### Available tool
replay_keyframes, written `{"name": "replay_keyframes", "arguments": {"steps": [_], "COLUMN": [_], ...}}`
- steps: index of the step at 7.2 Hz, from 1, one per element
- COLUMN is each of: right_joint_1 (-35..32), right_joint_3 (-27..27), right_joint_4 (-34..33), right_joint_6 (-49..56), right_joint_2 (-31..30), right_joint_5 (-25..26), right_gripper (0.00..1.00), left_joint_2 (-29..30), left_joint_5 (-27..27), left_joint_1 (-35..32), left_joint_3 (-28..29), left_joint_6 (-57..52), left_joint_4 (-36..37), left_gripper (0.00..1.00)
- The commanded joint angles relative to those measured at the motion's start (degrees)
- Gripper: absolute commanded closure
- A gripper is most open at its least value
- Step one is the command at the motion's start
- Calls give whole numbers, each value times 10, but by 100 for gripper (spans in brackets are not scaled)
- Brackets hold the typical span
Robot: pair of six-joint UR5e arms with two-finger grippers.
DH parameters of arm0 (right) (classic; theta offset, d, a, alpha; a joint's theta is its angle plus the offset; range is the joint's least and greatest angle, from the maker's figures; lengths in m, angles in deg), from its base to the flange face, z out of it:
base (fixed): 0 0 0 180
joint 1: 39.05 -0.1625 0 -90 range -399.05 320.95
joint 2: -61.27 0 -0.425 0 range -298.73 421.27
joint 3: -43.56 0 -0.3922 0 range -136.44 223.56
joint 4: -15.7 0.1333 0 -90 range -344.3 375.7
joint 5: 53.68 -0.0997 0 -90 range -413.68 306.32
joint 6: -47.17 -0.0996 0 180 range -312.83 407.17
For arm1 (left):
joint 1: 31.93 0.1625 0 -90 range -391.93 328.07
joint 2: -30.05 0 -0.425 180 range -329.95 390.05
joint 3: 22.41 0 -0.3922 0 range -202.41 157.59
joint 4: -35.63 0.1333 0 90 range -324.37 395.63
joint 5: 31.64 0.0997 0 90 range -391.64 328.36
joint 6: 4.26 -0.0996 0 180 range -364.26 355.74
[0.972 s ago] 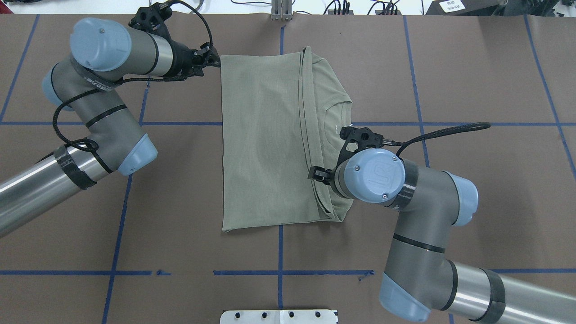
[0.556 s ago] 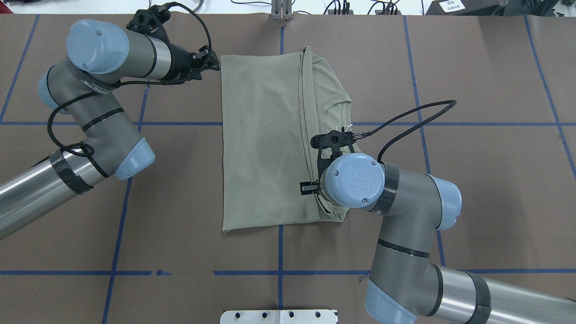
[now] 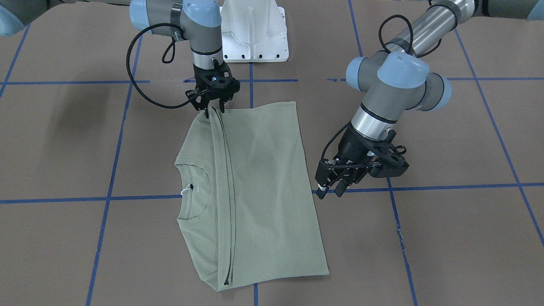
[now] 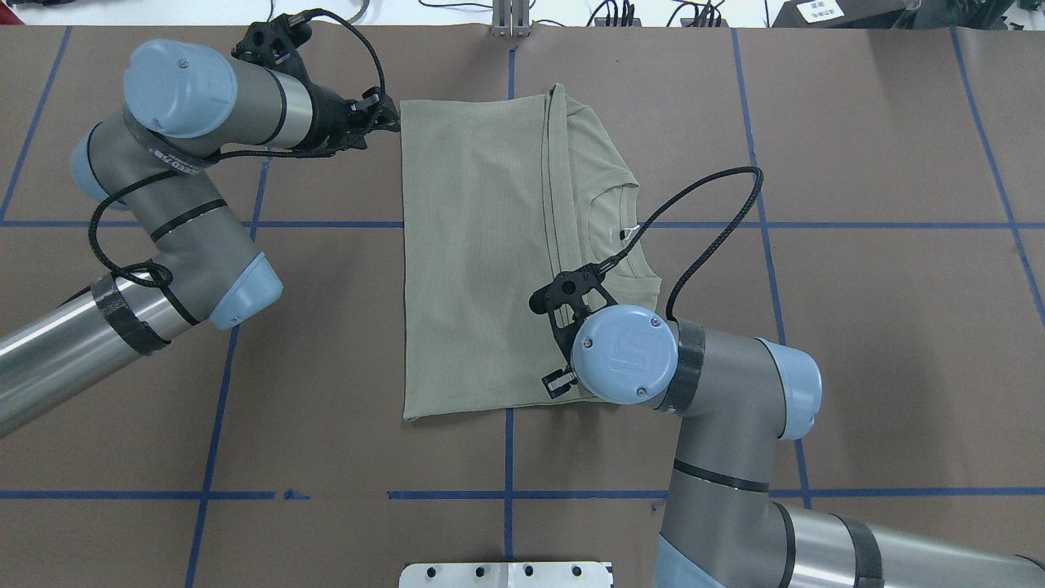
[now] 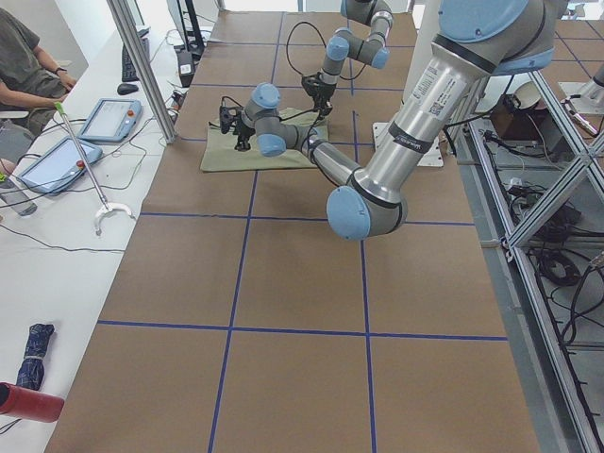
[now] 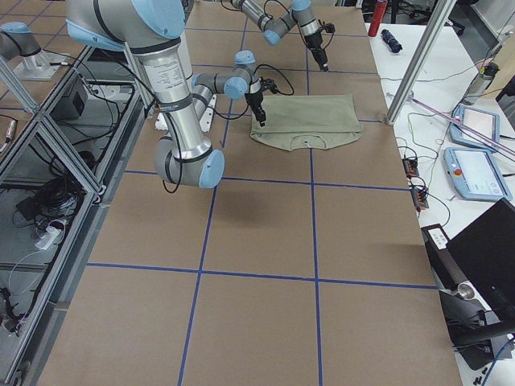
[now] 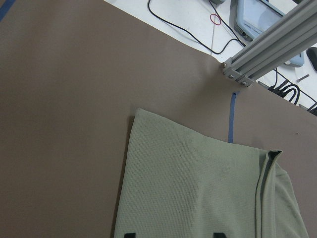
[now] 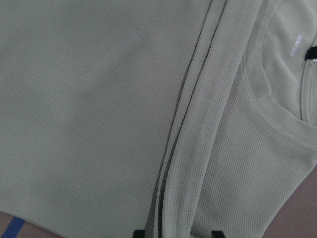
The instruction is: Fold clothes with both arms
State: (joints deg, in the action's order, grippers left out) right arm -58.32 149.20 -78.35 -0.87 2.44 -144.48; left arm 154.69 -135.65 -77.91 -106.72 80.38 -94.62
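bench (image 4: 857, 327): brown cover with a blue tape grid, nothing fancy
shirt (image 4: 473, 261): pale sage-green knit lying flat mid-bench, a bit toward the far side. It's already folded into a tall rectangle, one panel laid over the body, with the ribbed collar (image 3: 193, 193) and white neck tag (image 3: 185, 190) peeking out on the robot's right.
handling: looks light, soft and floppy, so it won't hold a shape. Probably best pinched at the corners or along the doubled edge, catching both layers.
left tool (image 3: 329, 190): fingers apart, hovering just off the far-left corner, holding nothing
right tool (image 3: 214, 109): fingers apart, straddling the fold line at the near edge, not clamped from what its wrist view shows
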Motion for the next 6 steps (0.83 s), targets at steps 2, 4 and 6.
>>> {"name": "replay_keyframes", "arguments": {"steps": [2, 4, 6], "right_joint_1": [19, 19, 19], "right_joint_3": [-5, -23, -24], "right_joint_4": [-26, -25, -26], "right_joint_6": [24, 24, 24], "right_joint_2": [8, 16, 16], "right_joint_5": [12, 13, 13], "right_gripper": [49, 60, 100], "left_joint_2": [-4, -5, -6], "left_joint_5": [-1, -1, -1], "left_joint_1": [0, 0, 0], "left_joint_3": [-1, -2, -3], "left_joint_6": [0, 0, 0], "left_joint_4": [0, 0, 0], "left_gripper": [39, 39, 39]}}
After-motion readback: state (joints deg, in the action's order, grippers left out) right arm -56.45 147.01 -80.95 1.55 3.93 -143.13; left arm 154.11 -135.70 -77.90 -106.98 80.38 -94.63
